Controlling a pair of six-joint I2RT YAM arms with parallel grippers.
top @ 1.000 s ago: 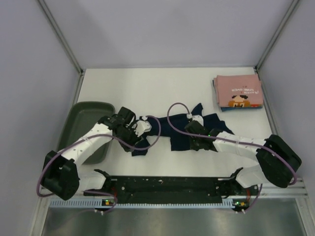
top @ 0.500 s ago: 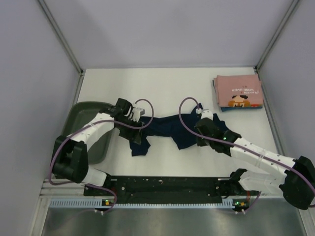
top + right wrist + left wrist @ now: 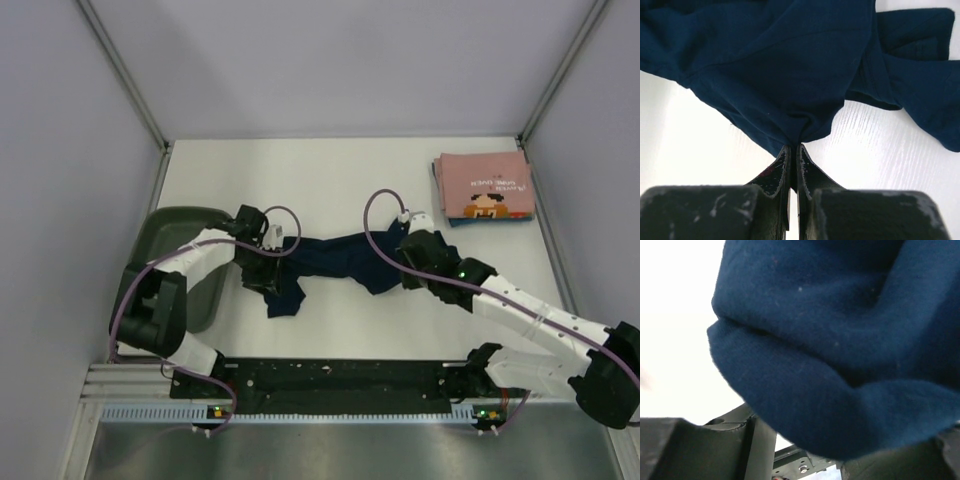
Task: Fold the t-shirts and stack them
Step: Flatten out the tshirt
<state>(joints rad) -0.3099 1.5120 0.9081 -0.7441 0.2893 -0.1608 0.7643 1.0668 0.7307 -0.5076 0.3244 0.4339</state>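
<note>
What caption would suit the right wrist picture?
Right tool pinches a fold of the navy shirt over the table.

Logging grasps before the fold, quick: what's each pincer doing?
Left pincer: closing on the plain dark navy blue cloth t-shirt.
Right pincer: closed, pinching the same shirt's edge.

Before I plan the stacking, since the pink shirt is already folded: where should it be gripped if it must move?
Probably its near edge, approached low from the arms' side: the pink shirt lies flat as a squared bundle on the table, so only its edges offer the right fingers something to pinch.
</note>
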